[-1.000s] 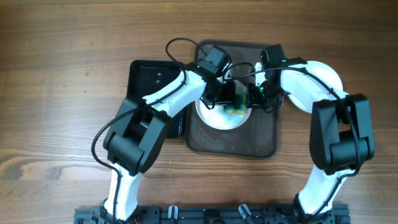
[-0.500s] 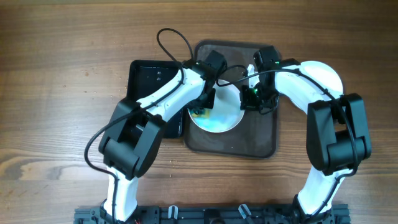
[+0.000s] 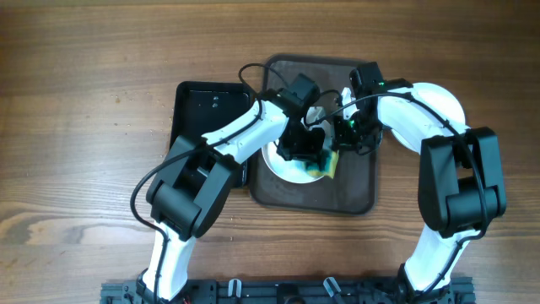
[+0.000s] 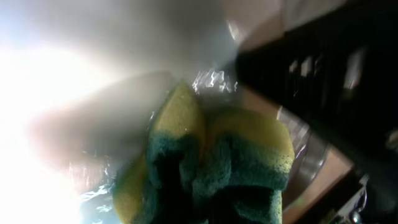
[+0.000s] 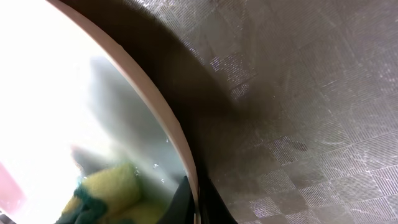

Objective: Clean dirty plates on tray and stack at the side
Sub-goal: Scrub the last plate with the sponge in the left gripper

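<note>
A white plate lies on the dark brown tray, mostly covered by the arms. My left gripper is shut on a yellow and green sponge and presses it on the plate's right part. The sponge fills the left wrist view, against the wet white plate. My right gripper is shut on the plate's right rim; the right wrist view shows its fingers pinching the rim above the tray floor. Another white plate lies right of the tray, under my right arm.
A smaller black tray lies left of the brown tray, under my left arm. Wooden table surrounds both trays. The arms' cables hang above the brown tray's back edge.
My left gripper has swept the sponge from the plate's left edge to its right part. The plate has shifted slightly. My right gripper has kept its hold on the rim.
</note>
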